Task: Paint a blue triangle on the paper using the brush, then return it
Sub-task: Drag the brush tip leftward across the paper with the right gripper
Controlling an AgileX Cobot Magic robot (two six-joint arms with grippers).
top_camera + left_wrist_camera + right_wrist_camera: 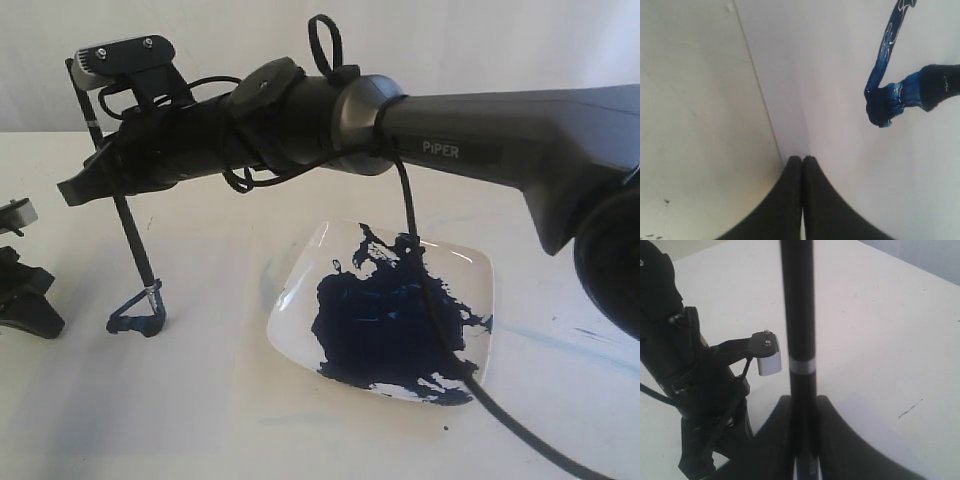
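Masking brush [137,255] midsection: right tool [72,190].

The exterior view's edge cuts off the left claw [24,298], and the right claw [74,187] hides part of the brush [136,246].

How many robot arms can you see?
2. The right arm reaches in from the right of the exterior view, jaws shut on the brush. The left arm barely shows at that view's left edge, jaws shut, holding nothing.
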